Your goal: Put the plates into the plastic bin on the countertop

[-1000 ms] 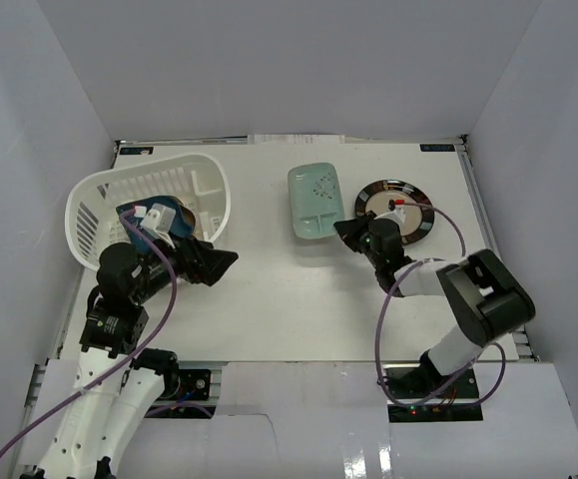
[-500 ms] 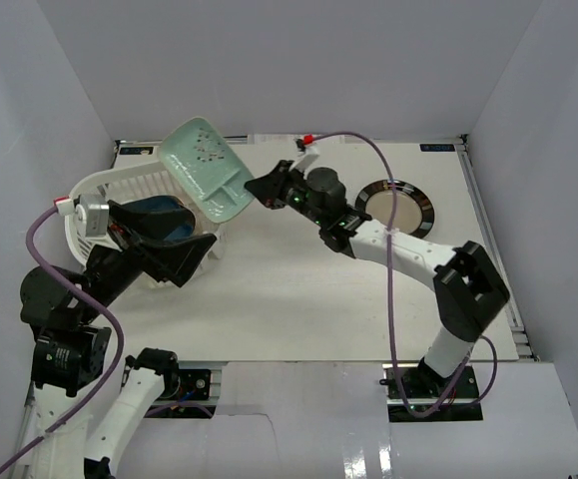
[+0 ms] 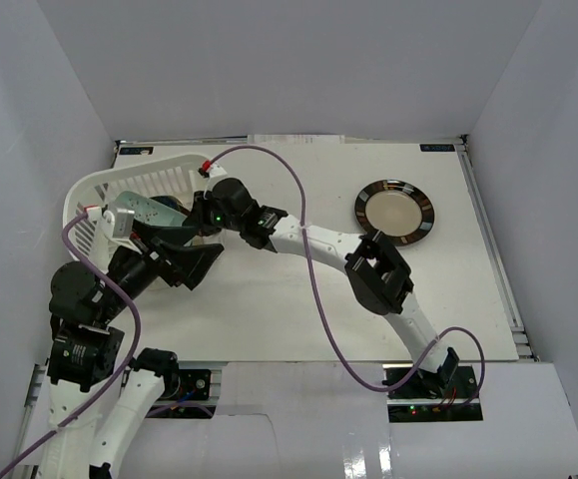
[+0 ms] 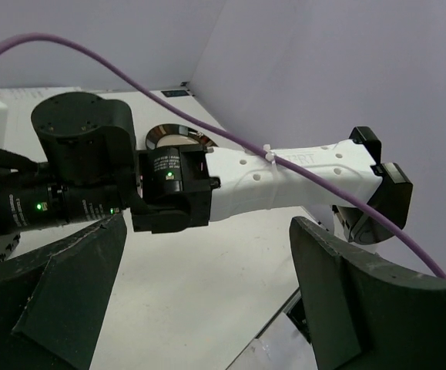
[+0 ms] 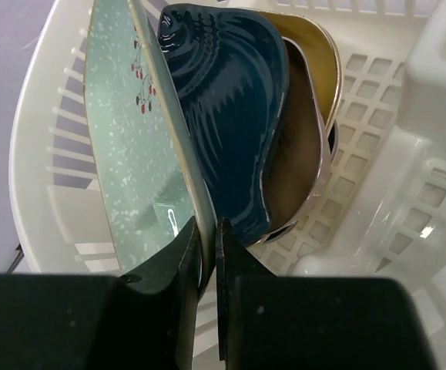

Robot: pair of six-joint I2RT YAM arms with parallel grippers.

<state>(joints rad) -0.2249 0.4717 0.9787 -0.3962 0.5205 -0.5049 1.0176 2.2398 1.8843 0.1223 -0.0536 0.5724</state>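
Gripping the pale teal plate (image 5: 126, 146) by its near rim, the right pincer (image 5: 207, 231) is closed on it at the bottom centre of the wrist view. The plate stands on edge inside the plastic bin (image 5: 407, 193), its long axis running from the jaws up toward the upper left of the frame. Its right face lies against or just beside the dark blue leaf plate (image 5: 223, 116), which leans on a yellow-rimmed dish (image 5: 315, 54). Whether the teal plate's far edge is seated on the bin's ribs cannot be told from this angle. Judgement: the coming move is a release, and it turns on the neighbour propping the plate. In the top view the left pincer (image 3: 184, 261) hovers wide open, holding nothing, just lower right of the bin. One round black-rimmed plate (image 3: 394, 210) sits on the countertop (image 3: 289, 299) at right centre, well apart from both pincers.
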